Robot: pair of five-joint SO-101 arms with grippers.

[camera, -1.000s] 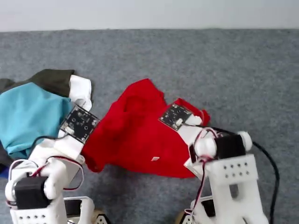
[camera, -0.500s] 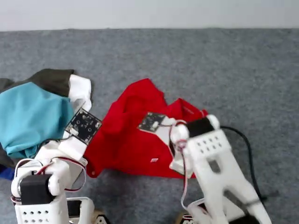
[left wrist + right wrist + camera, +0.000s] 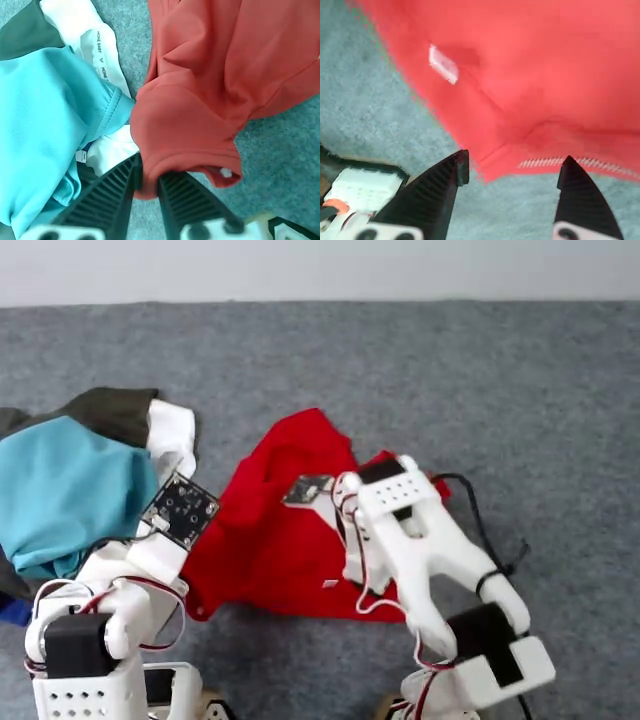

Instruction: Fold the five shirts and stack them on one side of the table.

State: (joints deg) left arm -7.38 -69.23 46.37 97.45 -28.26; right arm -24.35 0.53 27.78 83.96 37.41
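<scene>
You are pinching the limp red shirt's [image 3: 210, 75] edge with your left gripper [image 3: 148, 181], while your open right gripper [image 3: 514, 166] is straddling the hem worth grabbing.

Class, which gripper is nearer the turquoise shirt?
Left. The left gripper pinches the red shirt right beside the turquoise shirt; the right gripper hangs open over the red shirt's edge, farther off.

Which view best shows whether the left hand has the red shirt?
The left wrist view: the left hand is shut on a fold at the edge of the red shirt. In the high view, that arm's wrist covers the grip. The right wrist view shows another hem of the shirt in front of the open right hand.
</scene>
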